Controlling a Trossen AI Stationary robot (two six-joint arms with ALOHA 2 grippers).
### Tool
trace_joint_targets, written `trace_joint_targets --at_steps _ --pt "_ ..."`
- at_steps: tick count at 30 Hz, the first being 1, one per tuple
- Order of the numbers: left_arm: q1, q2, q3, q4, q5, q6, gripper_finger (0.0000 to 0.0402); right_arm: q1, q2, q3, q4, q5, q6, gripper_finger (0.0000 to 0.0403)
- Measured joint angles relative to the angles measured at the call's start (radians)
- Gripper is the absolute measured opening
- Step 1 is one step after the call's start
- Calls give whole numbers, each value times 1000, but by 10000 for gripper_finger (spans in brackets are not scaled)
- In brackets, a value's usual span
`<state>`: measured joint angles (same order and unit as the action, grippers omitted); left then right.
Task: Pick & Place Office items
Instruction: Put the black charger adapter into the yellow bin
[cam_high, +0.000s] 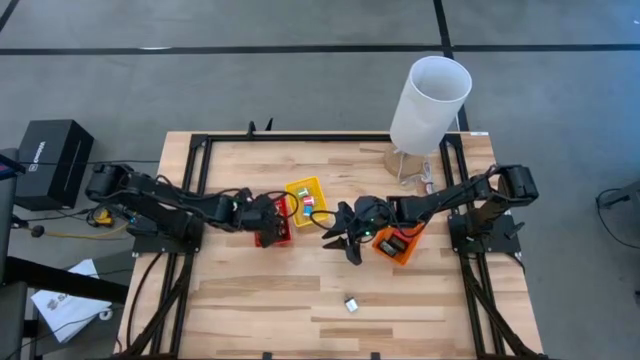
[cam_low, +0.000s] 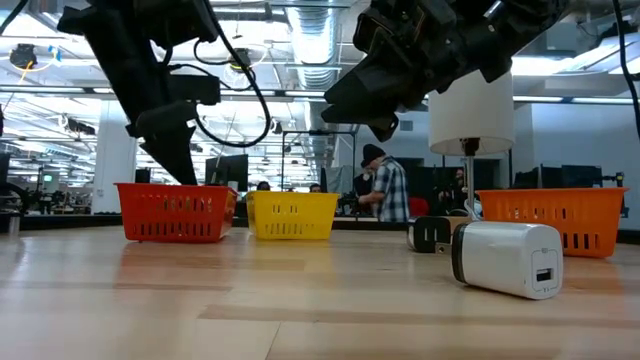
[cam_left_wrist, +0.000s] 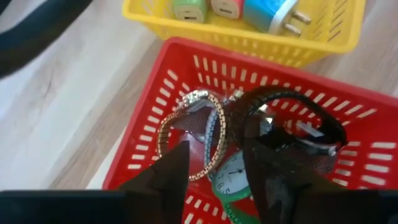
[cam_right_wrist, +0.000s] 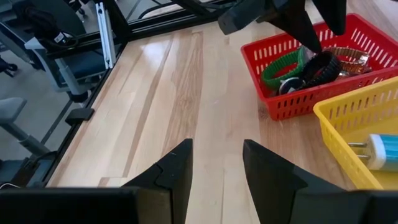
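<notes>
Crowding red basket (cam_left_wrist: 155, 112), watches (cam_left_wrist: 217, 149), yellow basket (cam_left_wrist: 249, 43) beside

Orange basket (cam_high: 398, 247) contents too small to tell, green watch (cam_left_wrist: 233, 186) partly hidden behind left pincer (cam_left_wrist: 217, 180)

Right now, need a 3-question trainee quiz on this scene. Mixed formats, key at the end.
1. True or false: the left pincer is over the orange tray.
2. What lies in the yellow tray? A) watches B) plug chargers C) pens
3. Fill in: between its open fingers, the right pincer holds ____.

Key:
1. False. It is over the red tray.
2. B
3. nothing
</notes>
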<state>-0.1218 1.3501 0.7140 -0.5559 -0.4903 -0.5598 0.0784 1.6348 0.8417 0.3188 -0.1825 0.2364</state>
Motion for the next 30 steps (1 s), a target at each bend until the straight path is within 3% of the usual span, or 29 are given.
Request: trace_joint_targets --at_steps 8,19,24,30 --pt "-3 -69 21 97 -79 17 181 -3 8 0 -19 0 11 132" --pt "-17 -102 22 312 -77 113 173 1 7 0 -46 0 -104 127" --pt "-17 -99 21 320 -42 138 166 20 8 2 -86 0 -294 154" --pt "-17 -99 21 336 -40 138 159 42 8 83 -298 -3 -406 205"
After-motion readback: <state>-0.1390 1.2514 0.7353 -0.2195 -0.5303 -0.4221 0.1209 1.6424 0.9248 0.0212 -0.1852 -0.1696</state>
